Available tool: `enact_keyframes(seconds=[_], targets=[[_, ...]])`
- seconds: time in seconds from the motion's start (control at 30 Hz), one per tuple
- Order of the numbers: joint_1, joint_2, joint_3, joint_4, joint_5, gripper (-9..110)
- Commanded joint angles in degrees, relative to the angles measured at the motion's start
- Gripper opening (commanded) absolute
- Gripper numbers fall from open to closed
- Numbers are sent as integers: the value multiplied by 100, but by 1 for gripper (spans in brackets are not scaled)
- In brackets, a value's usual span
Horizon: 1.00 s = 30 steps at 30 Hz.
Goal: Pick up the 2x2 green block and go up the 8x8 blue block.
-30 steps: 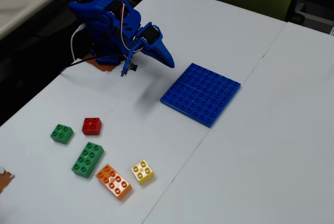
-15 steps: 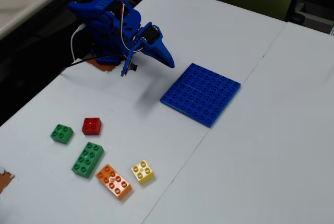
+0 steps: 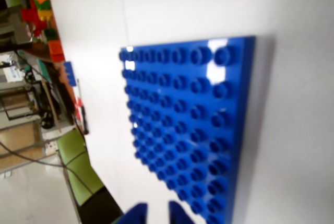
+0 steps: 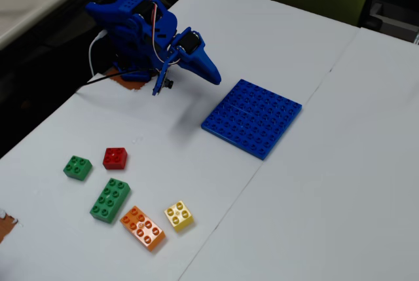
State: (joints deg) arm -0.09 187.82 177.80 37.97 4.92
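The 2x2 green block point(image 4: 78, 167) sits on the white table at the left of the fixed view, just left of a red brick point(image 4: 115, 158). The 8x8 blue block point(image 4: 252, 117) lies flat to the right of the arm and fills the middle of the wrist view point(image 3: 188, 125). My gripper point(image 4: 213, 78) hangs folded in the air near the arm's base, pointing toward the blue plate and far from the green block. In the wrist view its two tips point(image 3: 158, 214) show a narrow gap with nothing between them.
A longer green brick point(image 4: 110, 200), an orange brick point(image 4: 143, 227) and a yellow brick point(image 4: 178, 215) lie below the small green one. A seam point(image 4: 275, 137) runs between two table tops. The table's left edge drops off beside the arm's base point(image 4: 124, 38).
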Motion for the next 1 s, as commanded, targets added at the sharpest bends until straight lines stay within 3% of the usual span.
enact_keyframes(seconds=[0.0,0.1,0.17,0.37,0.5,0.63,0.97], targets=[[-53,237,255,9,-123,0],[-237,237,255,9,-519,0],[-316,246,255,-9,-2566,0],[-211,237,211,545,-6987,0],[448,237,-272,1591,-9246,0],[738,237,-448,2074,-10204,0],[844,202,-1617,3208,-10143,0]])
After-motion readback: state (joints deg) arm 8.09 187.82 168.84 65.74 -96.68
